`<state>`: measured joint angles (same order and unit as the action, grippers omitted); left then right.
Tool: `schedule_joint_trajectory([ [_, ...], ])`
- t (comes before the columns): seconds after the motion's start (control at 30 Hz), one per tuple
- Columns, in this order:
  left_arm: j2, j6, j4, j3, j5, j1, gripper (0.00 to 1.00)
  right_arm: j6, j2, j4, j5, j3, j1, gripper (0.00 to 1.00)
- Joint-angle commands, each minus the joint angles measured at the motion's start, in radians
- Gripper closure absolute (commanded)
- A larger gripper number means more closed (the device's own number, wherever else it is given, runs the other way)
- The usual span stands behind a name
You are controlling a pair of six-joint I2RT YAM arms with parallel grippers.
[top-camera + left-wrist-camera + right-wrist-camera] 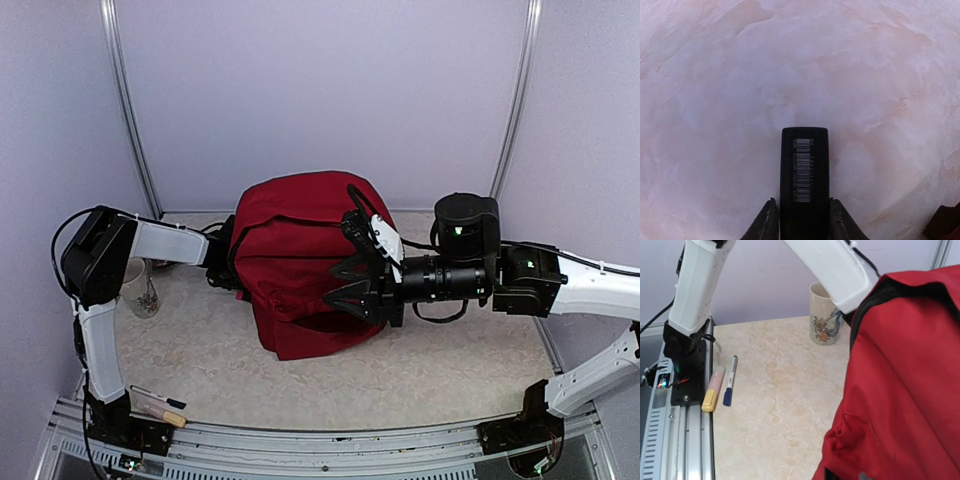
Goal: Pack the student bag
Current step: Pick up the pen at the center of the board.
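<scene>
The student bag, a large dark red backpack, stands upright in the middle of the table. It also fills the right side of the right wrist view. My left arm reaches to the bag's left side, where its gripper is hidden. In the left wrist view my left gripper is shut on a flat black object with a barcode label, in front of a pale surface. My right gripper is against the bag's right side with its fingers spread apart. Its fingertips just show at the bottom edge of the right wrist view.
A patterned mug stands left of the bag under the left arm and shows in the right wrist view. A blue-capped marker and a pink and yellow highlighter lie by the left base rail.
</scene>
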<state>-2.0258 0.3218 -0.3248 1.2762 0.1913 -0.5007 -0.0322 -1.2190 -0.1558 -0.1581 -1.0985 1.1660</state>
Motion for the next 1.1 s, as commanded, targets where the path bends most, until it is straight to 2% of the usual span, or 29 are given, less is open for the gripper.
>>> schedule_joint_trajectory([
  [0.0,0.028,0.026,-0.098,-0.133,-0.002,0.064,0.69,0.003,0.019,0.004,-0.008,-0.014,-0.007,0.44],
  [0.23,0.080,0.042,-0.098,-0.216,-0.003,0.077,0.73,0.003,0.039,0.003,0.006,-0.001,-0.006,0.43],
  [0.4,0.030,0.032,-0.118,-0.189,0.018,0.077,0.60,0.000,0.036,0.008,-0.004,-0.004,-0.006,0.43],
  [0.5,0.004,0.031,-0.127,-0.155,0.012,0.072,0.59,0.001,0.032,0.005,-0.006,-0.010,-0.006,0.43],
  [0.57,-0.003,0.024,-0.129,-0.140,0.000,0.067,0.64,0.003,0.033,0.002,-0.005,-0.013,-0.006,0.43],
  [0.77,0.036,0.021,-0.110,-0.166,-0.041,0.062,0.93,0.012,0.047,0.008,0.006,-0.004,-0.007,0.43],
  [0.9,0.157,0.058,-0.033,-0.229,-0.087,0.073,0.99,0.014,0.043,0.011,0.004,-0.011,-0.006,0.43],
  [1.07,0.334,0.120,-0.013,-0.282,-0.017,0.063,1.00,0.028,0.044,0.017,0.003,-0.021,-0.006,0.43],
])
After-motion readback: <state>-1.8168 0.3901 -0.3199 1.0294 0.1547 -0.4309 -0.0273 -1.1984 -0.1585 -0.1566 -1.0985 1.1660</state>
